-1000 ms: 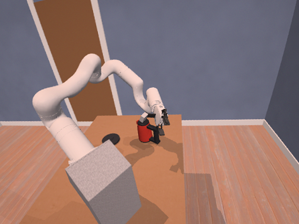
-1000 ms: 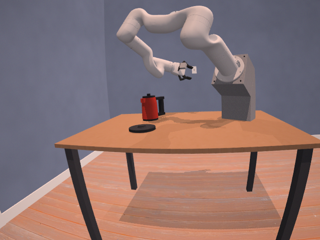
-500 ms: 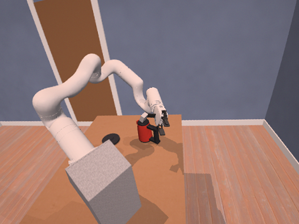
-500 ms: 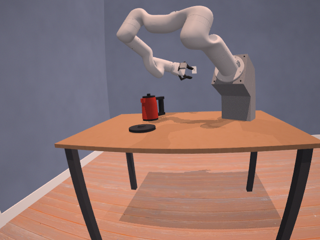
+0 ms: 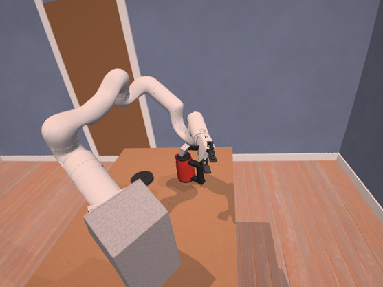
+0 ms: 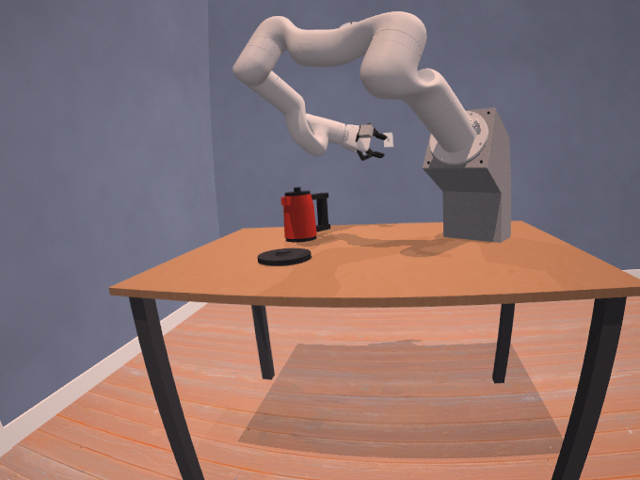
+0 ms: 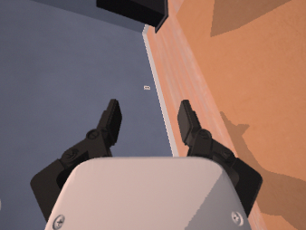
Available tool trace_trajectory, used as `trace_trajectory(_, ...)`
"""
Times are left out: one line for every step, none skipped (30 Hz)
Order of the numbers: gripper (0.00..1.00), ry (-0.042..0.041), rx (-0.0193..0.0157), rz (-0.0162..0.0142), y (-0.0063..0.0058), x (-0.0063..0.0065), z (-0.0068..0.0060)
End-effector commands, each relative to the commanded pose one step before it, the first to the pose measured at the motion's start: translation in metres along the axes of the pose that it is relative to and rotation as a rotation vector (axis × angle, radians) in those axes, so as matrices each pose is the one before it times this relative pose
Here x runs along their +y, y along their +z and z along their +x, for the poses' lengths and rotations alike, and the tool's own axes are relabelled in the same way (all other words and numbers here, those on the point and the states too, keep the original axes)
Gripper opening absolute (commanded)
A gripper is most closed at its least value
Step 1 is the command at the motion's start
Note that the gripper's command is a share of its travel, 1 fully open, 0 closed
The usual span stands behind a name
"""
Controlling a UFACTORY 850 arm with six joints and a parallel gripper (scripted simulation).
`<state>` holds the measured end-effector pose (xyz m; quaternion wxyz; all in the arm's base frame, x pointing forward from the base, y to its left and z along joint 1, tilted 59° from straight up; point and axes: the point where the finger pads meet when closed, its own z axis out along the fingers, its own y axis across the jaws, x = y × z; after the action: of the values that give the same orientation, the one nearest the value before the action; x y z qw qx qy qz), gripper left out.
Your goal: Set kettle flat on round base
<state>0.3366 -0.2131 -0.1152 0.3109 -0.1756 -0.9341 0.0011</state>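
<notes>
Wrist view hides kettle (image 6: 299,216) body and base (image 6: 284,256); exterior shows both.

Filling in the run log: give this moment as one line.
phase: approach | gripper: open, empty, above handle | kettle: upright on table, beside base

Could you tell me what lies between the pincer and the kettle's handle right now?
Nothing but air: in the exterior view the open pincer hangs above and to the right of the kettle's handle, apart from it, with only the wall behind the gap.
</notes>
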Motion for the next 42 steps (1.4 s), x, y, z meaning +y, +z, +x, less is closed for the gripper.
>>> trace_trajectory(0.81, -0.00766, 0.00134, -0.00475, -0.00093, 0.00007, 0.00055)
trace_trajectory(0.81, -0.00279, 0.00061, -0.00146, -0.00018, 0.0002, 0.00024)
trace_trajectory(0.81, -0.003, 0.00065, -0.00157, -0.00019, 0.00021, 0.00026)
trace_trajectory(0.81, -0.0032, 0.00068, -0.00168, -0.0002, 0.00023, 0.00027)
trace_trajectory(0.81, -0.00341, 0.00072, -0.0018, -0.00022, 0.00025, 0.00029)
trace_trajectory(0.81, -0.00363, 0.00075, -0.00192, -0.00023, 0.00026, 0.00031)
trace_trajectory(0.81, -0.00384, 0.00078, -0.00204, -0.00024, 0.00028, 0.00032)
trace_trajectory(0.81, 0.0, 0.0, 0.0, 0.0, 0.0, 0.0)
trace_trajectory(0.81, 0.0, 0.0, 0.0, 0.0, 0.0, 0.0)
trace_trajectory(0.81, -0.00407, 0.00081, -0.00217, -0.00026, 0.0003, 0.00034)
trace_trajectory(0.81, -0.00429, 0.00084, -0.0023, -0.00027, 0.00032, 0.00035)
trace_trajectory(0.81, -0.00452, 0.00087, -0.00243, -0.00029, 0.00034, 0.00037)
trace_trajectory(0.81, -0.00475, 0.00089, -0.00256, -0.0003, 0.00036, 0.00039)
trace_trajectory(0.81, -0.00499, 0.00091, -0.0027, -0.00032, 0.00039, 0.0004)
trace_trajectory(0.81, -0.00523, 0.00093, -0.00284, -0.00033, 0.00041, 0.00042)
trace_trajectory(0.81, -0.00547, 0.00095, -0.00298, -0.00035, 0.00043, 0.00043)
trace_trajectory(0.81, -0.00571, 0.00096, -0.00313, -0.00036, 0.00046, 0.00044)
trace_trajectory(0.81, -0.00595, 0.00096, -0.00328, -0.00038, 0.00049, 0.00046)
trace_trajectory(0.81, -0.0062, 0.00097, -0.00343, -0.00039, 0.00051, 0.00047)
trace_trajectory(0.81, -0.00645, 0.00096, -0.00358, -0.00041, 0.00054, 0.00048)
trace_trajectory(0.81, -0.0067, 0.00096, -0.00373, -0.00043, 0.00057, 0.00049)
trace_trajectory(0.81, -0.00695, 0.00095, -0.00389, -0.00044, 0.0006, 0.0005)
trace_trajectory(0.81, -0.0072, 0.00093, -0.00405, -0.00046, 0.00063, 0.00051)
trace_trajectory(0.81, -0.00745, 0.00091, -0.00421, -0.00047, 0.00066, 0.00052)
trace_trajectory(0.81, 0.0, 0.0, 0.0, 0.0, 0.0, 0.0)
trace_trajectory(0.81, 0.0, 0.0, 0.0, 0.0, 0.0, 0.0)
trace_trajectory(0.81, -0.00771, 0.00088, -0.00437, -0.00049, 0.00069, 0.00053)
trace_trajectory(0.81, -0.00796, 0.00085, -0.00453, -0.00051, 0.00072, 0.00053)
trace_trajectory(0.81, -0.00822, 0.00081, -0.0047, -0.00052, 0.00076, 0.00054)
trace_trajectory(0.81, -0.00847, 0.00076, -0.00486, -0.00054, 0.00079, 0.00054)
trace_trajectory(0.81, -0.00873, 0.00071, -0.00503, -0.00056, 0.00082, 0.00055)
trace_trajectory(0.81, -0.00898, 0.00065, -0.00519, -0.00057, 0.00086, 0.00055)
trace_trajectory(0.81, -0.00924, 0.00058, -0.00536, -0.00059, 0.0009, 0.00055)
trace_trajectory(0.81, -0.0095, 0.00051, -0.00553, -0.00061, 0.00093, 0.00054)
trace_trajectory(0.81, -0.00975, 0.00043, -0.00569, -0.00062, 0.00097, 0.00054)
trace_trajectory(0.81, -0.01001, 0.00034, -0.00585, -0.00064, 0.00101, 0.00053)
trace_trajectory(0.81, -0.01026, 0.00024, -0.00602, -0.00066, 0.00105, 0.00053)
trace_trajectory(0.81, -0.01051, 0.00013, -0.00618, -0.00067, 0.00109, 0.00052)
trace_trajectory(0.81, -0.01077, 0.00002, -0.00634, -0.00069, 0.00113, 0.00051)
trace_trajectory(0.81, -0.01102, -0.00011, -0.0065, -0.00071, 0.00116, 0.00049)
trace_trajectory(0.81, -0.01127, -0.00024, -0.00665, -0.00072, 0.0012, 0.00048)
trace_trajectory(0.81, 0.0, 0.0, 0.0, 0.0, 0.0, 0.0)
